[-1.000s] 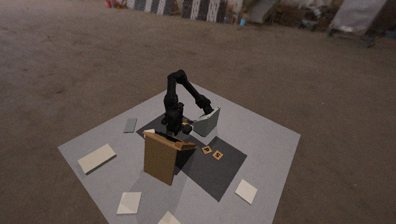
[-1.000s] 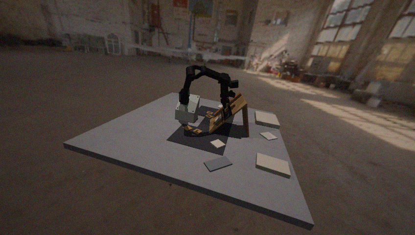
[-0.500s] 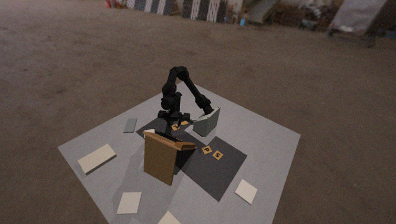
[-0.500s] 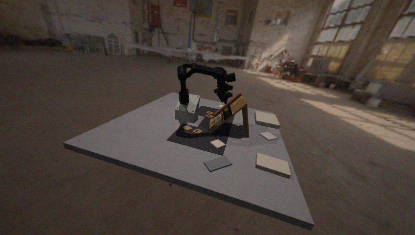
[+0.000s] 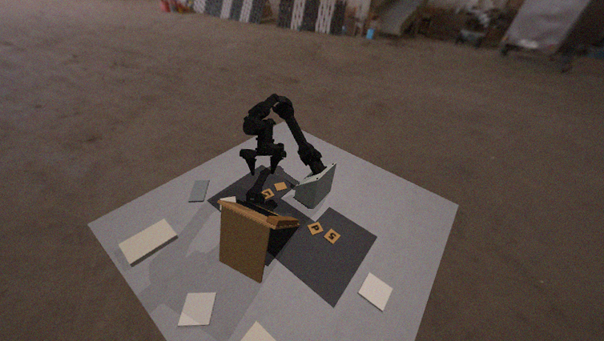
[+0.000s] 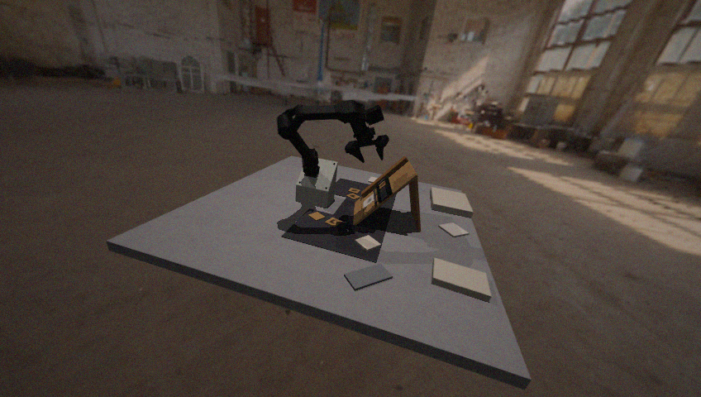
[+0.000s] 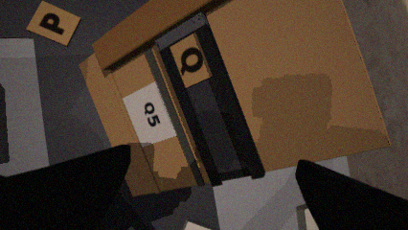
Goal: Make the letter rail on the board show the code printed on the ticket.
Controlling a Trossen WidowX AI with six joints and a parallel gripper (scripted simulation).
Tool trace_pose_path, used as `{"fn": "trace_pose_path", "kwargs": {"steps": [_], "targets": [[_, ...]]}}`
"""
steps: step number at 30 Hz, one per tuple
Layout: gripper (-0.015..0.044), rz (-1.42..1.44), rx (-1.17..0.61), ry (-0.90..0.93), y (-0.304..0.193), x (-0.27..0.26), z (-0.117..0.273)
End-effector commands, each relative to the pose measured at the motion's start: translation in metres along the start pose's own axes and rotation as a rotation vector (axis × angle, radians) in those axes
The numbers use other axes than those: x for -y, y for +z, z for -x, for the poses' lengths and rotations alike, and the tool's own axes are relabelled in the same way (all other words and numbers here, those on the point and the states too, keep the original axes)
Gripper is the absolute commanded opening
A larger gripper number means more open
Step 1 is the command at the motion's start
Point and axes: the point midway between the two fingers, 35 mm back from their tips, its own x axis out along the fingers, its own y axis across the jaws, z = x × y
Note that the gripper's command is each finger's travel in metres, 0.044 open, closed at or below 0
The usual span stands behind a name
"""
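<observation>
The tilted wooden board (image 5: 243, 241) (image 6: 402, 174) (image 7: 297, 57) bears the dark rail (image 7: 232, 110). A Q tile (image 7: 192, 62) lies in the rail at its closed end, by the grey stop. The white ticket (image 7: 149, 115) (image 6: 368, 200) reads Q5. My gripper (image 5: 262, 172) (image 6: 372, 160) (image 7: 215, 161) is open and empty, above the board near the rail's open end. A P tile (image 5: 315, 227) (image 7: 54, 23) and a tile like S or 5 (image 5: 332, 236) lie on the mat. A lettered tile (image 5: 267, 194) (image 6: 334, 221) and a plain-looking tile (image 5: 280, 186) (image 6: 316, 215) lie on the other side.
The pale arm base (image 5: 313, 193) (image 6: 314, 191) stands behind the mat (image 5: 332, 270). A grey slab (image 5: 198, 190) (image 6: 368, 276), a thick cream block (image 5: 148, 241) (image 6: 460, 278) and thin white squares (image 5: 375, 291) (image 5: 197, 308) lie around the board on the counter (image 6: 221, 246).
</observation>
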Motion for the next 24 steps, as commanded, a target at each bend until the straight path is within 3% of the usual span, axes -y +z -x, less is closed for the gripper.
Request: {"fn": "trace_pose_path", "kwargs": {"steps": [1, 22, 24], "targets": [[0.044, 0.404, 0.092, -0.073, -0.0107, -0.0163, 0.0359], [0.044, 0.404, 0.092, -0.073, -0.0107, -0.0163, 0.0359], [0.0387, 0.382, 0.107, -0.047, -0.0027, -0.0209, 0.0302]]}}
